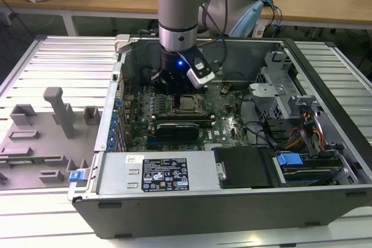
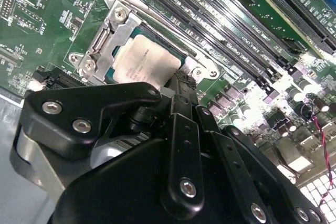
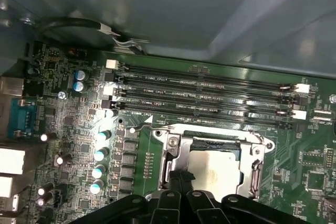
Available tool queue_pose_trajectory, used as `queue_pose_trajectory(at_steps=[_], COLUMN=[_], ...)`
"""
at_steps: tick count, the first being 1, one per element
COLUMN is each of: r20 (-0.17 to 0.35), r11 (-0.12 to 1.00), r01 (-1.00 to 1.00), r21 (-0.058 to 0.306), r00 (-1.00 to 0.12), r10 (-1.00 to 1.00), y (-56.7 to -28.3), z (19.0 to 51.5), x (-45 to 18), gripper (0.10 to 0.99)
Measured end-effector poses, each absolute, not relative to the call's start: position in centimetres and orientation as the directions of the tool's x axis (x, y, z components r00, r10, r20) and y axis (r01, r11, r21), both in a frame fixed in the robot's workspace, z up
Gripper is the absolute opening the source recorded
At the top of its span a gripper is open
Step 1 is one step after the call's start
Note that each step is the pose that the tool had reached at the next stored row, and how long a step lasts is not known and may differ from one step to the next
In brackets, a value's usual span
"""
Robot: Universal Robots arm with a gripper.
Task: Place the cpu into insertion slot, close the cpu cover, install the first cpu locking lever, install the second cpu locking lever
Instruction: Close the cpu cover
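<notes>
My pincer (image 3: 177,178), closed together on nothing, sits at the rim of the insertion slot (image 3: 210,147) where the cpu (image 3: 214,169) lies seated, so I'd press gently, keeping off the chip.

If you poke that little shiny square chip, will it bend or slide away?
The small flat square chip with the pale metal top probably won't bend: that top looks like solid metal. It likely won't slide either, since it lies flat inside the silvery metal frame on the green board.
</notes>
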State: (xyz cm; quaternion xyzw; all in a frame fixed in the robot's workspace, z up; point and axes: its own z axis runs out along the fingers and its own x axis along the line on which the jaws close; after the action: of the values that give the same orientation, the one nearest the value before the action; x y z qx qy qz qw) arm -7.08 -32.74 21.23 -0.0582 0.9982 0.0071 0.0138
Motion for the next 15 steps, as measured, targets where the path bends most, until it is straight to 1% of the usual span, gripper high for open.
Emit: queue_pose_trajectory(at_steps=[4,7,15], r20=[-0.029,-0.031,-0.031], r11=[0.989,0.986,0.986], r01=[-0.148,-0.164,-0.164], r21=[0.016,0.030,0.031], r00=[-0.989,-0.986,-0.986], r10=[-0.147,-0.163,-0.164], y=[-32.75,-32.74,-32.73], z=[21.01,20.88,20.58], x=[-7.13,-7.14,-7.35], gripper=[0.106,0.106,0.106])
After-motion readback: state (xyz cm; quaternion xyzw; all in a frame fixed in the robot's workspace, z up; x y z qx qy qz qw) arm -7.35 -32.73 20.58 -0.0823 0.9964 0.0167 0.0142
